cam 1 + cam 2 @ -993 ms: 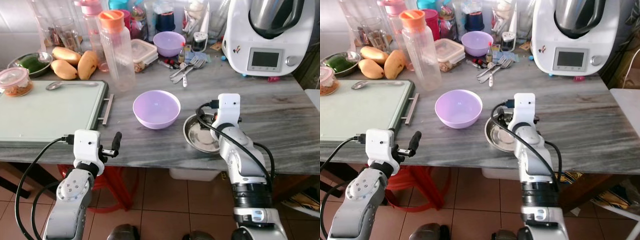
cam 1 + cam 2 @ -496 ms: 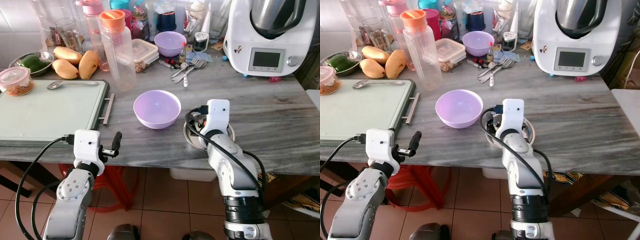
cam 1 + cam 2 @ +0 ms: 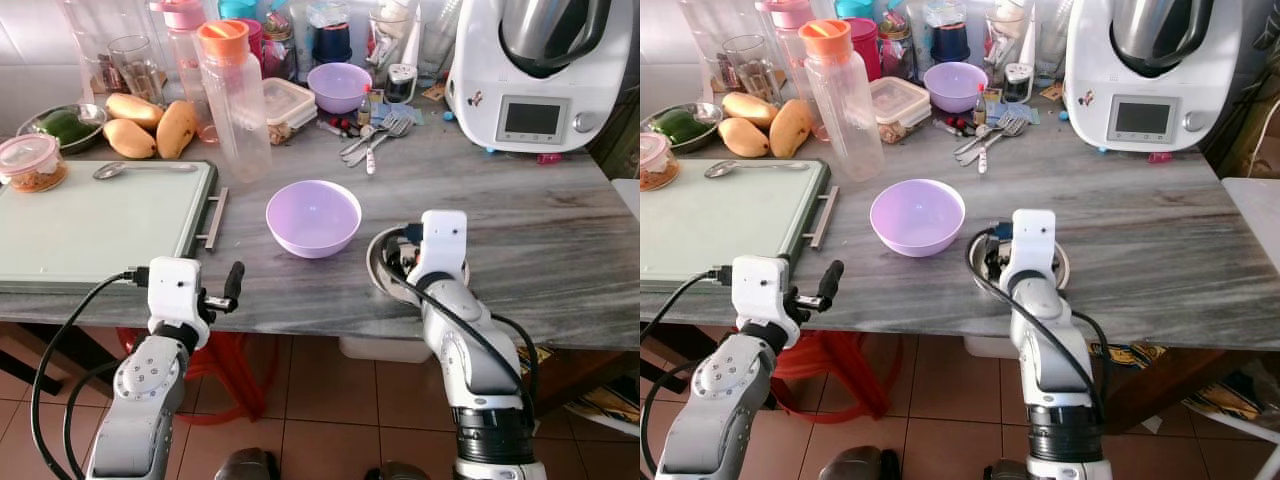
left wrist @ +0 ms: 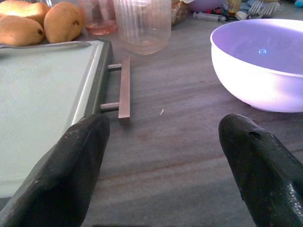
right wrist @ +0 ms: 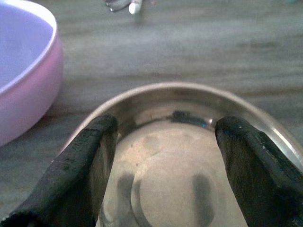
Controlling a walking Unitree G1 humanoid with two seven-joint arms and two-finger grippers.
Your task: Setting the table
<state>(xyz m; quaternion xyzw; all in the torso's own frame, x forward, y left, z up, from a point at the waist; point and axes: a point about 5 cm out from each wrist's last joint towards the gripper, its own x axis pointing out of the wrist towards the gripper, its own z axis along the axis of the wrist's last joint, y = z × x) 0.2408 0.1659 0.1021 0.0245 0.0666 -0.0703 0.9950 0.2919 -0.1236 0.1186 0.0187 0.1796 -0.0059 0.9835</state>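
A grey, wood-grained counter point(image 3: 560, 225) runs across a crowded kitchen, with a white cooking machine point(image 3: 535, 70) at the far right and bottles, mangoes point(image 3: 150, 125) and loose cutlery point(image 3: 375, 135) along the far side.

In the left eye view, a lilac bowl point(image 3: 313, 217) stands at the middle of the counter, with a steel bowl point(image 3: 384, 268) just to its right near the front edge. The right arm has swung back rightward from half a second ago, though it still hangs over the steel bowl. A pale green tray point(image 3: 95, 225) lies on the left.

The right eye view shows the same layout; the steel bowl seems not to have moved, so no lift has begun.

In the left wrist view, the left gripper point(image 4: 163, 165) is spread wide and empty, just off the counter's near edge, facing the tray handle point(image 4: 124, 87) and the lilac bowl.

In the right wrist view, the right gripper point(image 5: 163, 161) is wide open and holds nothing. Its fingers point(image 5: 85, 161) reach forward over the steel bowl, toward its far rim, and I judge it is lining up a grasp.
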